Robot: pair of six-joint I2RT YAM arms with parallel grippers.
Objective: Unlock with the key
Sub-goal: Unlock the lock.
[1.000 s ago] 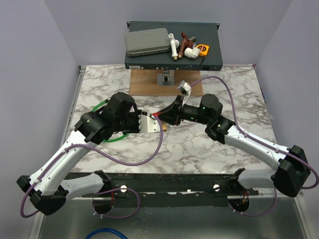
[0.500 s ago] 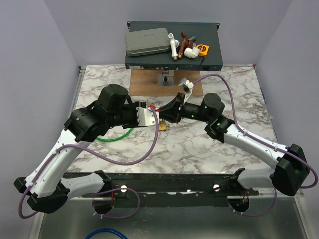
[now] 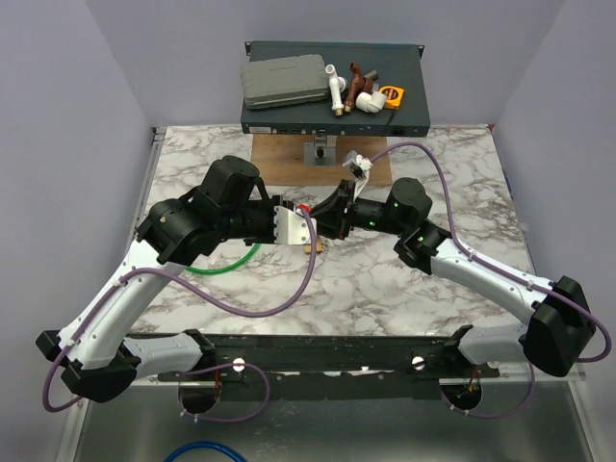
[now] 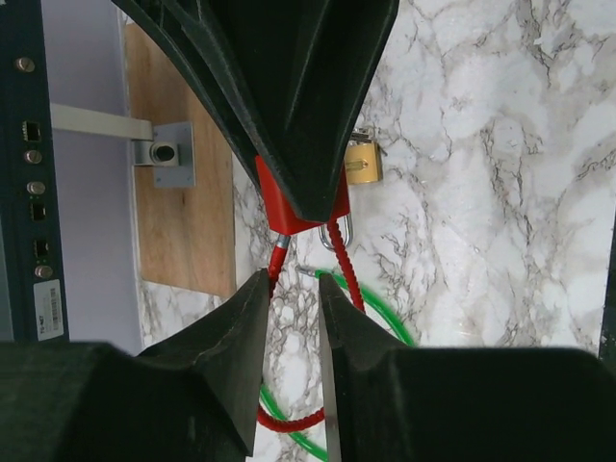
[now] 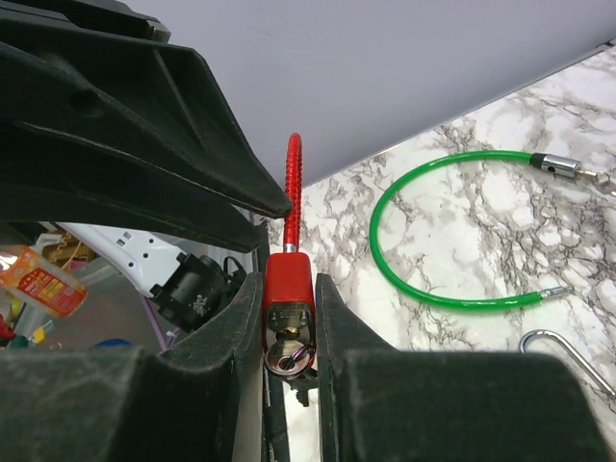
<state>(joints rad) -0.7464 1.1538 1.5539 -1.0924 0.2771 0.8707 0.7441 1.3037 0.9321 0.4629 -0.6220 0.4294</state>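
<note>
My right gripper (image 5: 289, 284) is shut on a red padlock (image 5: 289, 294) and holds it above the marble table. A silver key (image 5: 289, 361) sits in its keyhole, facing the right wrist camera. A red cable (image 5: 291, 192) runs from the lock's far end. My left gripper (image 4: 294, 279) faces the lock from the other side. Its fingers stand a narrow gap apart with nothing between them, just short of the cable's end. In the top view the two grippers (image 3: 310, 224) meet tip to tip at mid-table.
A small brass padlock (image 4: 362, 162) lies on the table under the grippers. A green cable loop (image 3: 231, 262) lies to the left, and the brass padlock's shackle lies near it. A wooden board with a metal fixture (image 3: 318, 159) and a rack unit (image 3: 332, 115) stand at the back.
My left gripper has risen and moved right, up to the red padlock. My right gripper has barely moved, still holding the lock.
</note>
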